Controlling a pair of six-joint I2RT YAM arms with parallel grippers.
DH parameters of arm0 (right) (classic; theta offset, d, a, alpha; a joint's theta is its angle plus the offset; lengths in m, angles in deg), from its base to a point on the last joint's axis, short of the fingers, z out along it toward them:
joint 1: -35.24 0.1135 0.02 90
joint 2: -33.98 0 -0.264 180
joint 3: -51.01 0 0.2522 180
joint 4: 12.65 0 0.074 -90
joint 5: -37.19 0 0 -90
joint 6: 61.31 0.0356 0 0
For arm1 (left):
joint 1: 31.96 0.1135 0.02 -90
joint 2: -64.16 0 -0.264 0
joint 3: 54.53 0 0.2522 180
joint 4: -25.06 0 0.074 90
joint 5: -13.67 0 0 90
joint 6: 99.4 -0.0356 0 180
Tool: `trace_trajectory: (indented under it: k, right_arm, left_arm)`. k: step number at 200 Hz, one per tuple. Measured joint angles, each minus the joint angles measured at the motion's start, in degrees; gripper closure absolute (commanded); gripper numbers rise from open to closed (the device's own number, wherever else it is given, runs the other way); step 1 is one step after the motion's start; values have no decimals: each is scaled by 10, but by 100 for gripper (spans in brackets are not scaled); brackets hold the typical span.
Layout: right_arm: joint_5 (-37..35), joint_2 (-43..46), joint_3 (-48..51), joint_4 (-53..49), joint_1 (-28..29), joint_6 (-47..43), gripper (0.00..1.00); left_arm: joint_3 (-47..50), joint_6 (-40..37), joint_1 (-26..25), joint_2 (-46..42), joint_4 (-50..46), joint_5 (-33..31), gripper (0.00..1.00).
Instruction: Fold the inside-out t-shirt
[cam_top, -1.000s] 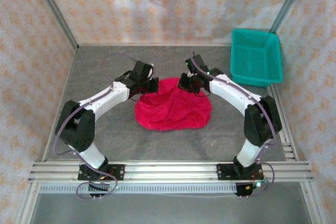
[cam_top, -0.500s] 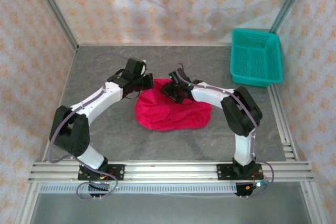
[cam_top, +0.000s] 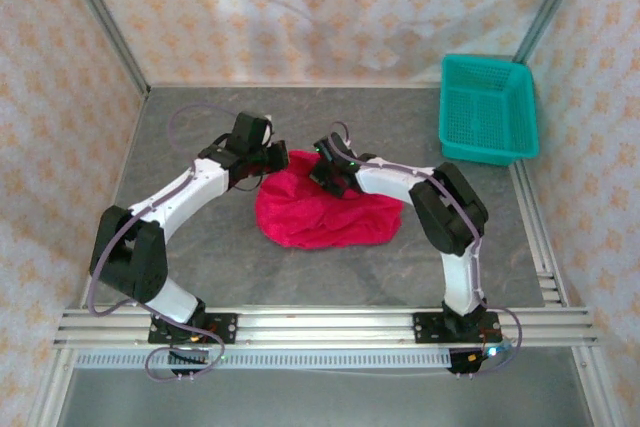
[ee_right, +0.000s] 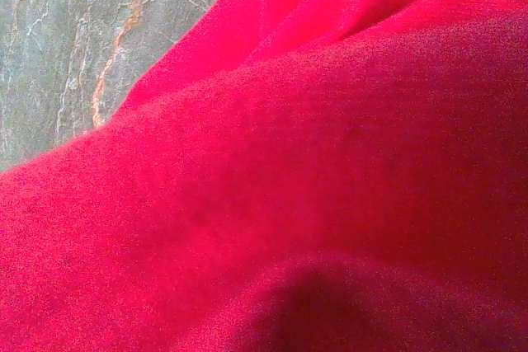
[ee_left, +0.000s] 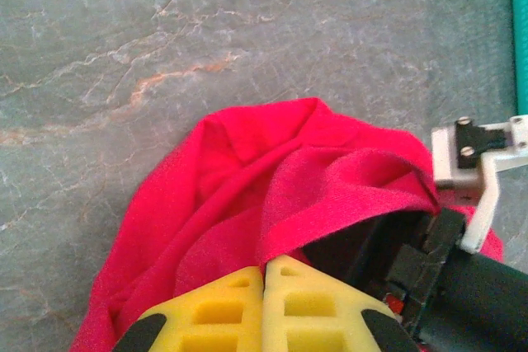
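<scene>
The red t-shirt (cam_top: 325, 217) lies as a crumpled heap on the grey bench (cam_top: 330, 282), about in the middle between the left and right edges and a little closer to the far edge than to the near one. It is not spread flat; the cloth makes several soft folds and one raised ridge. The left gripper (cam_top: 272, 159) is at the far left edge of the heap. In the left wrist view its yellow fingers (ee_left: 223, 315) are pressed together with no gap between them, and a fold of the red cloth rises directly from the line where they meet, so the gripper pinches the t-shirt there. The right gripper (cam_top: 325, 172) is on the far part of the heap, near the left gripper but not touching it. In the left wrist view its black body goes under a lifted fold of the cloth, and the right wrist view shows red cloth very close, with a piece of the bench in the upper left corner. This gripper is closed, but I cannot tell whether cloth is caught in it. A teal basket (cam_top: 488, 112) stands in the far right corner of the bench, well apart from the t-shirt.
</scene>
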Motion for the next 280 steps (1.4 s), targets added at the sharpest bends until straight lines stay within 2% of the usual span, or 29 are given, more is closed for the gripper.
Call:
trace_trajectory:
  k: [28,78,103,147,183,200,220,236,254,280]
  right_arm:
    - [14,42,0,-34,0,-24,100]
    - [56,249,1,-90,-4,-96,100]
    - [95,316,13,-89,-21,-107,100]
    - [157,370,23,-57,-55,-108,100]
    - [148,362,56,-56,-58,-130,100]
    - [128,336,89,-71,-59,-145,92]
    - [104,309,131,-90,-60,-157,90]
    - [88,304,158,-109,-64,-160,89]
    - [75,305,177,-118,-80,-159,85]
    - [71,312,206,-117,-118,-156,61]
  left_arm:
    - [2,0,4,0,0,0,100]
    - [0,0,9,17,1,0,100]
    - [0,4,8,37,4,9,100]
    - [1,20,10,57,5,16,100]
    - [1,24,10,57,5,17,100]
    - [1,13,10,53,-3,14,62]
    - [1,-9,7,33,-32,-4,32]
    - [1,-34,-5,-2,-61,-35,29]
    - [-3,-77,-51,-49,-80,-67,28]
    - [-19,-125,-135,-64,-81,-73,29]
